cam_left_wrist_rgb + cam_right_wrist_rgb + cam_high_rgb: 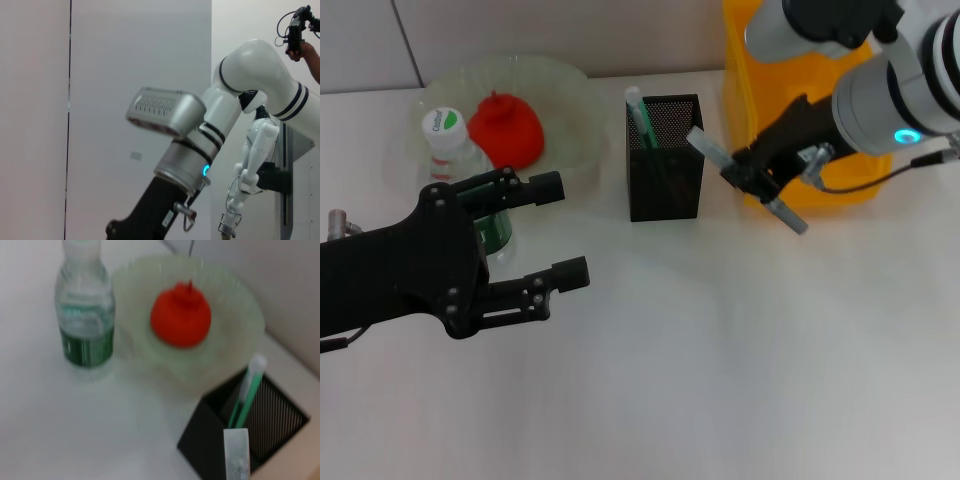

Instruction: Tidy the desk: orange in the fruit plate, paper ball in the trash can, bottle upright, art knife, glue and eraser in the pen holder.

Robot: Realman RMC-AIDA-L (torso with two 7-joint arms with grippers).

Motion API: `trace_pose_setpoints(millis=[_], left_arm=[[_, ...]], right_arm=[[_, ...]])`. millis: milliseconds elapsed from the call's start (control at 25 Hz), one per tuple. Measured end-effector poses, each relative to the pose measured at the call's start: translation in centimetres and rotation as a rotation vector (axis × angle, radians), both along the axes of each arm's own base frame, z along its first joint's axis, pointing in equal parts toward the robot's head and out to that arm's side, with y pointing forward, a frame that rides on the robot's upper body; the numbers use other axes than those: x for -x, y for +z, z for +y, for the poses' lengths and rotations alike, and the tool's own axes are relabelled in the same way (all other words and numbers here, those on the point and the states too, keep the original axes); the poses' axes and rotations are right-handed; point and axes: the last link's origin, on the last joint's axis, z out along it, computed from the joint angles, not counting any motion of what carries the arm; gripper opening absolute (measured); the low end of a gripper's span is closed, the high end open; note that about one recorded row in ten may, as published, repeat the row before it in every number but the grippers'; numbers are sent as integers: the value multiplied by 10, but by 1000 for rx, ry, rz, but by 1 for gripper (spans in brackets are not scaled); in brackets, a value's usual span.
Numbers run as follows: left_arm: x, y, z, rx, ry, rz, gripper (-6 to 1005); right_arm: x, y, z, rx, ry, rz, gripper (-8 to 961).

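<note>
right claw point(748, 175) closed on thin whitish strip, 3 o'clock of black mesh pen holder point(665, 170) | left claw point(552, 232) spread by upright clear plastic bottle point(460, 160) | bottle: light, slippery, thin-walled; take mid-body

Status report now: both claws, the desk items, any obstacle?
Left claw open, empty, beside upright bottle. Right claw closed on thin whitish strip, next to pen holder. Orange in fruit plate. No obstacle seen.

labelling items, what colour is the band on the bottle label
Green, on the upright bottle beside the fruit plate; clearest in the right wrist view.
</note>
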Motion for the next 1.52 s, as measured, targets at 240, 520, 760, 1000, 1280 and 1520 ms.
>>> trace_pose_setpoints(millis=[240,520,760,1000,1280,1520], left_arm=[[-1,0,1,-1,-3,1,786],[-3,0,2,5,-3,0,786],[-3,-1,3,10,1,-3,786],[-3,-4,3,20,1,-8,786],[-4,-6,3,23,-7,-6,786],[-8,-7,4,34,-17,-5,786]], right_arm=[[22,8,3,-64,94,73,128],[31,12,18,-145,184,146,126],[31,19,27,-145,213,256,125],[20,21,40,-143,236,333,124],[-1,13,54,-155,229,387,123],[-10,2,62,-129,269,444,126]])
